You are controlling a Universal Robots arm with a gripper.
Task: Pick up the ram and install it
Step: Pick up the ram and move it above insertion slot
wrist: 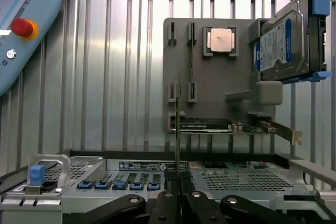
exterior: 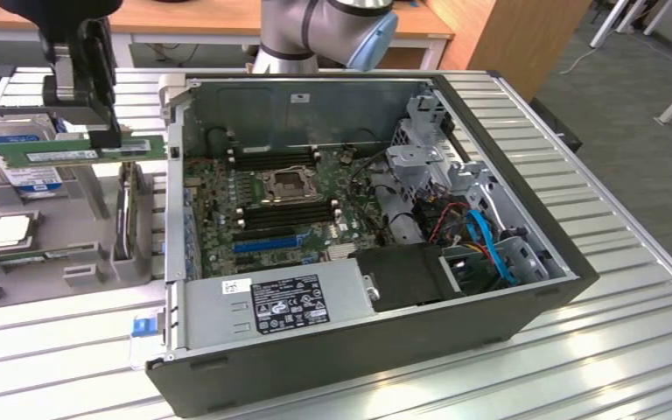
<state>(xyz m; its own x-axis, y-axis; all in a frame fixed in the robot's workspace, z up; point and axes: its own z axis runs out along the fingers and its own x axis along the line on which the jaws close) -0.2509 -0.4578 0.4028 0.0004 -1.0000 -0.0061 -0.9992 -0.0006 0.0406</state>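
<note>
One ram (exterior: 35,155), upper left of the exterior view, held above the grey tray (exterior: 80,255), beside the computer case (exterior: 453,350). Long axis near level, left to right, standing on edge. The gripper (exterior: 108,138) is clenched on it.

Clearance inside the open case (exterior: 511,210), exterior view, clock face centred on the CPU socket (exterior: 286,185).
Memory slots (exterior: 276,157) at 12 and 6 o'clock lie open from above. The side wall (exterior: 175,175) at 9 o'clock stands between them and the gripper (exterior: 108,140), clamped on the ram (exterior: 67,154). Drive cage (exterior: 423,166) and cables (exterior: 490,249) crowd 3 to 4 o'clock; the power supply (exterior: 277,302) closes off far 6 o'clock.
</note>
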